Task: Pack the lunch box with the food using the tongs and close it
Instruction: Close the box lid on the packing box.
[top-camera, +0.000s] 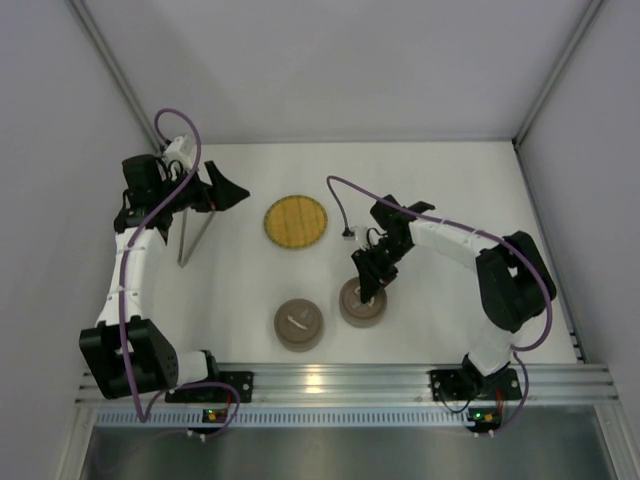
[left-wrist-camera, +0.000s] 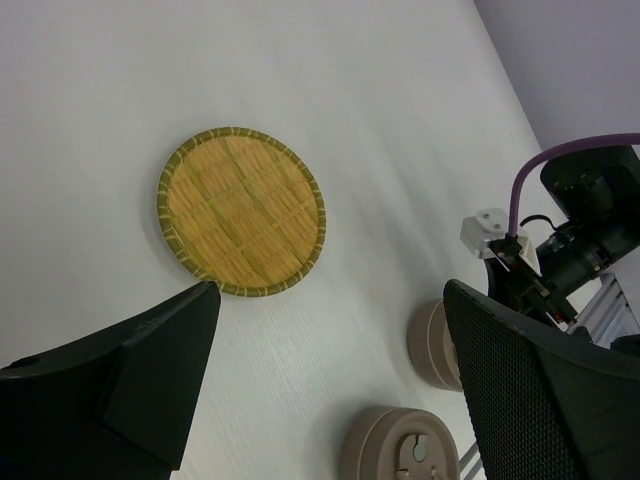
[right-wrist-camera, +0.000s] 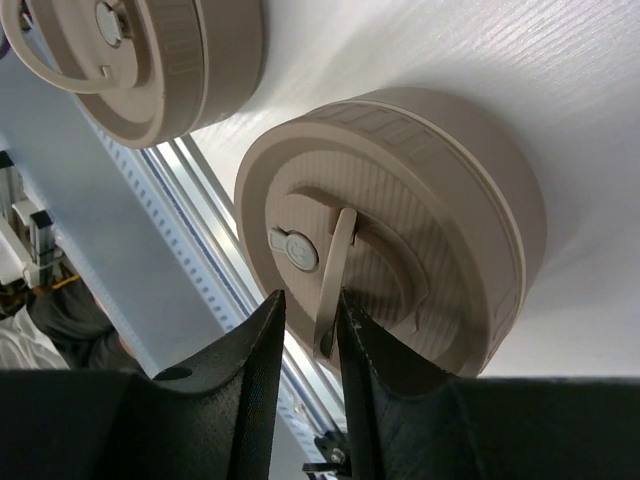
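White table (top-camera: 450, 180), pale walls on three sides.

Right gripper (right-wrist-camera: 310, 302): fingers (right-wrist-camera: 250, 380) slightly parted, and the raised loop handle (right-wrist-camera: 335, 270) of a lid stands upright in the narrow gap. A sliver of space shows on one side of the loop. On the other side the loop looks to touch the finger (contact not certain). The handle belongs to the right box (right-wrist-camera: 400, 220), a round beige container with its lid on, sitting flat on the table directly under the gripper.

Left box (top-camera: 299, 325): same beige, lid on, handle standing up. It sits just beside the right box, toward the near edge, and the two are apart.

Left gripper (left-wrist-camera: 330, 300): fingers spread wide, nothing between them. It hangs above the table at the far left, well apart from both boxes.

Tongs (top-camera: 186, 245): thin silver V lying on the table just beside the left arm, below the left gripper, touched by neither gripper.

Plate (left-wrist-camera: 242, 210): round yellow woven disc at mid-table, between the two grippers, farther back than the boxes.
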